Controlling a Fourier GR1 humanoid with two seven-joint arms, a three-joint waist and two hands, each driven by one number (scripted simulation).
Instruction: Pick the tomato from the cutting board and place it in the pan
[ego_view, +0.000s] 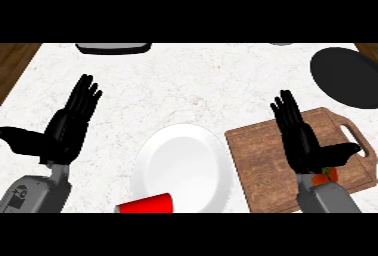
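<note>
- A red cup (148, 204) sat nearest, overlapping the plate's (184, 165) lower edge.
- The board (258, 160) lay right of it.
- The pan (347, 75) sat far right.
- Both hands, left (63, 127) and right (303, 137), were spread flat.
- The tomato (328, 175) peeked out beneath the right wrist, on the board.

We find no word, number or brand that we can read anywhere on the counter. The only sign-like mark sits on the grey forearm (33, 192) just below the left hand (63, 132): a small dark emblem on the cuff, too small for us to make out as letters or digits. The cutting board (295, 160) under the right hand (303, 142), the white plate (181, 170) between the two hands, the red cup (148, 205) and the dark pan (347, 77) beyond the right hand all show plain surfaces with no print.
</note>
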